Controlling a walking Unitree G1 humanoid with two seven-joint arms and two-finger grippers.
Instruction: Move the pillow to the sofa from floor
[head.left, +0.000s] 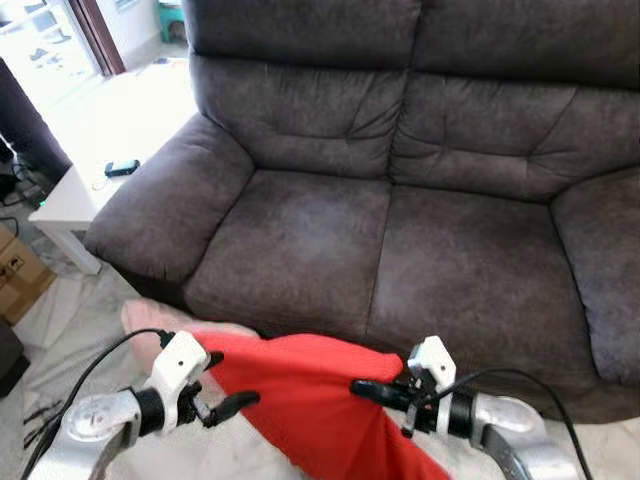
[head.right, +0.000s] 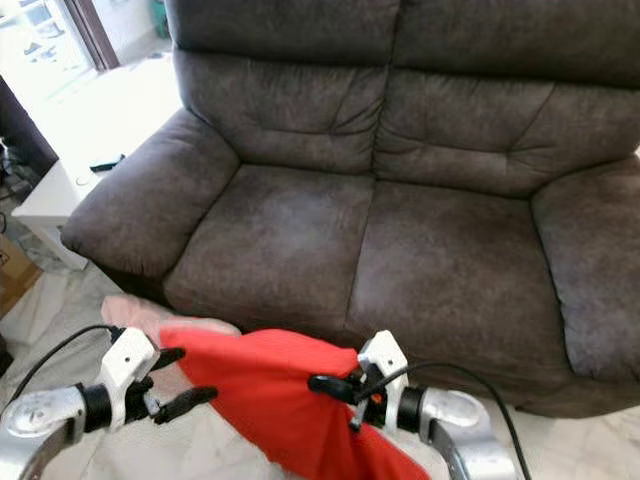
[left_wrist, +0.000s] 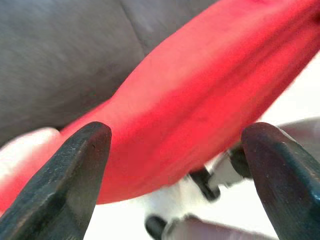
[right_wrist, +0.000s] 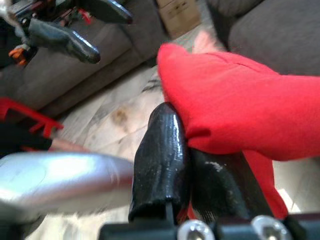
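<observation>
A red pillow (head.left: 300, 395) hangs in the air just in front of the dark grey two-seat sofa (head.left: 400, 250), below the level of its seat edge. My right gripper (head.left: 362, 387) is shut on the pillow's right side; in the right wrist view its black fingers (right_wrist: 162, 150) pinch the red fabric (right_wrist: 240, 100). My left gripper (head.left: 228, 385) is open at the pillow's left corner, one finger above and one below the edge. In the left wrist view the pillow (left_wrist: 200, 95) lies just beyond the spread fingers (left_wrist: 65, 190).
A white side table (head.left: 80, 190) with a small dark device (head.left: 122, 167) stands by the sofa's left armrest. A cardboard box (head.left: 20, 275) sits at far left. Something pale pink (head.left: 150, 318) lies on the tiled floor under the pillow's left end.
</observation>
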